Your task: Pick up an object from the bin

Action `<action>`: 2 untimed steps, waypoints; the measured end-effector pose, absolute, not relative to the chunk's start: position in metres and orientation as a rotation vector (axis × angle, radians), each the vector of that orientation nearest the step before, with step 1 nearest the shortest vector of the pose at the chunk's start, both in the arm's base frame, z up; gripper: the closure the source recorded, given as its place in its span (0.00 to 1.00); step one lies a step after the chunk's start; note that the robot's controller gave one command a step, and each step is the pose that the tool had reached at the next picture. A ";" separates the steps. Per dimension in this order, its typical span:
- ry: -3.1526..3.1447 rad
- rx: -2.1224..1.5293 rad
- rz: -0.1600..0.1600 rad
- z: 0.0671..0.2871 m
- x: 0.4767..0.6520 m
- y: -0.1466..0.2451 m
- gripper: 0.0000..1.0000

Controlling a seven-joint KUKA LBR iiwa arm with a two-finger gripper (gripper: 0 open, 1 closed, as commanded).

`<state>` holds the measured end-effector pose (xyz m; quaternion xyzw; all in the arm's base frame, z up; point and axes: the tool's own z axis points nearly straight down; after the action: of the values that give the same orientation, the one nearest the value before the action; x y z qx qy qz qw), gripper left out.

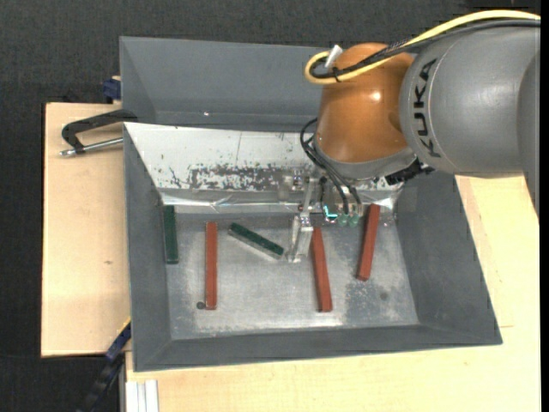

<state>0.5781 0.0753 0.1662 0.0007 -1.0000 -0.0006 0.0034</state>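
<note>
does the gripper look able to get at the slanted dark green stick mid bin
Likely yes: the slanted green stick lies bare on the bin floor just beside the gripper, with nothing on it.

Grey sheet metal for the bin [144, 256]: matt and even on the sloping walls, scuffed and dusty-looking on the floor, bright and almost mirror-like along the back wall, with dark speckling. Dull, matt finish on the three red-brown sticks [210, 266] on the bin's floor; wood or plastic, hard to tell. Smoother, faintly shiny on the two dark green sticks [256, 240] toward the bin's left. Glossy, smooth, plastic-looking orange cover [360, 110] above the bin's back right. Satin grey arm casing [485, 93]. Slick yellow cable [446, 31].
</note>
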 end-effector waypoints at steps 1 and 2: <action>-3.143 0.000 -0.003 0.171 0.580 0.075 0.00; -3.152 -0.007 -0.004 0.131 0.583 0.085 0.00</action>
<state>0.5831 0.0847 0.1315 -0.0021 -1.0000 -0.0012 -0.0052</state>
